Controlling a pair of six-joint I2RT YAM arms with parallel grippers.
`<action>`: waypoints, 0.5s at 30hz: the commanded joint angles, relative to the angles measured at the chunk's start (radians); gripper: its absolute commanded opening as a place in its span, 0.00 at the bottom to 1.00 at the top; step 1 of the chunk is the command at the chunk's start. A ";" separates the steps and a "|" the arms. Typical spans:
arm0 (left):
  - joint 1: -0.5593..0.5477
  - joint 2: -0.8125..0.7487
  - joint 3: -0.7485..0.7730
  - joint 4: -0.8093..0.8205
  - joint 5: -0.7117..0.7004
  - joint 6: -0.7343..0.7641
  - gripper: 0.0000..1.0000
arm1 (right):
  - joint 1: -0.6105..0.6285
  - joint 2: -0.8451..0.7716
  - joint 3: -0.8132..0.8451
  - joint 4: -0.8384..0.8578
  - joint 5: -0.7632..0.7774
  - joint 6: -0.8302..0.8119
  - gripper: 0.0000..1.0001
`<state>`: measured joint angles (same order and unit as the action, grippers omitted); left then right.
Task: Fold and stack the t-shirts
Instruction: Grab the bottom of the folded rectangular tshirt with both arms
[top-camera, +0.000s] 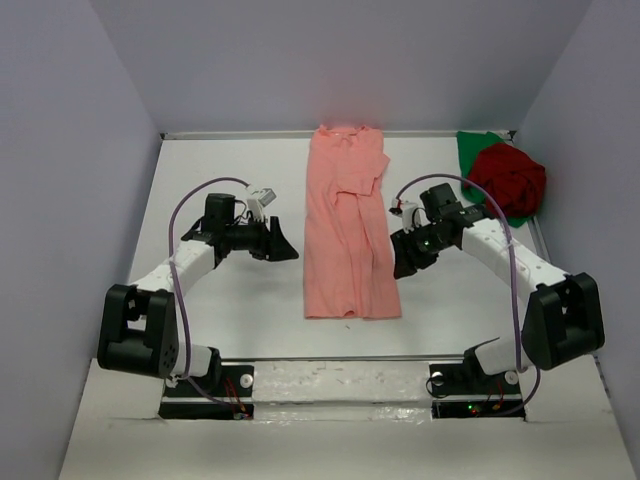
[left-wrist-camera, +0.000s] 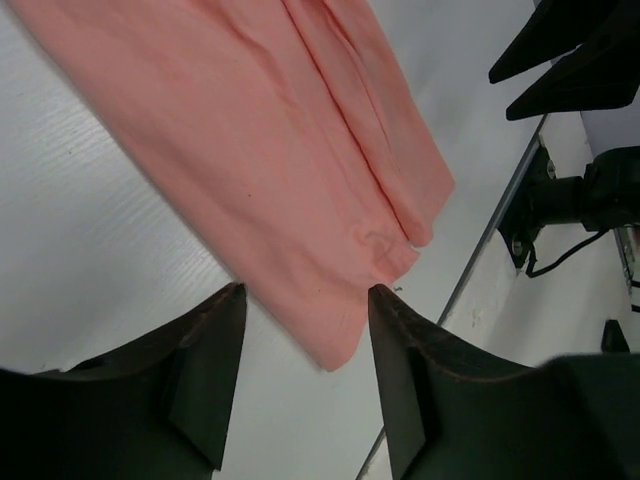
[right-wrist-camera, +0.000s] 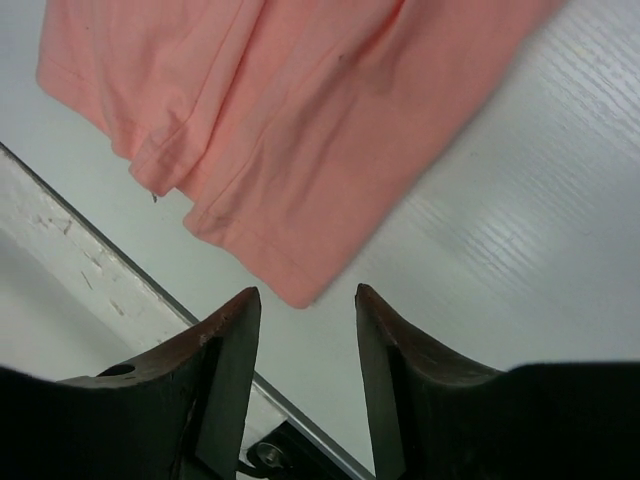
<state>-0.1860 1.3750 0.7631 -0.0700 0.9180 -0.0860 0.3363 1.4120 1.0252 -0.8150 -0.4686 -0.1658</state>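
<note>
pink shirt: lay flat, both sides folded in to a long narrow strip; judged half folded, end-to-end fold not yet made.
red shirt: crumpled, well right of the pink shirt's far end, atop the green shirt; both unfolded.
left claw: released, empty, just left of the pink shirt.
right claw: released, empty, at the pink shirt's right edge.
stack: not begun.

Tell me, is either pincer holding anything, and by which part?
Nothing held: left pincer and right pincer both open, empty, beside the salmon-pink shirt.
</note>
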 joint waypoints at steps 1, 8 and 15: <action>-0.007 -0.059 -0.045 0.119 0.062 -0.089 0.56 | -0.005 0.068 0.045 0.011 -0.093 0.009 0.22; -0.010 -0.116 -0.107 0.183 0.027 -0.161 0.26 | -0.005 0.261 0.153 -0.082 -0.188 -0.044 0.00; -0.010 -0.134 -0.195 0.286 0.140 -0.270 0.44 | -0.005 0.288 0.161 -0.118 -0.202 -0.060 0.22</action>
<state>-0.1905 1.2793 0.6258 0.1181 0.9592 -0.2615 0.3347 1.7157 1.1496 -0.8928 -0.6277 -0.2062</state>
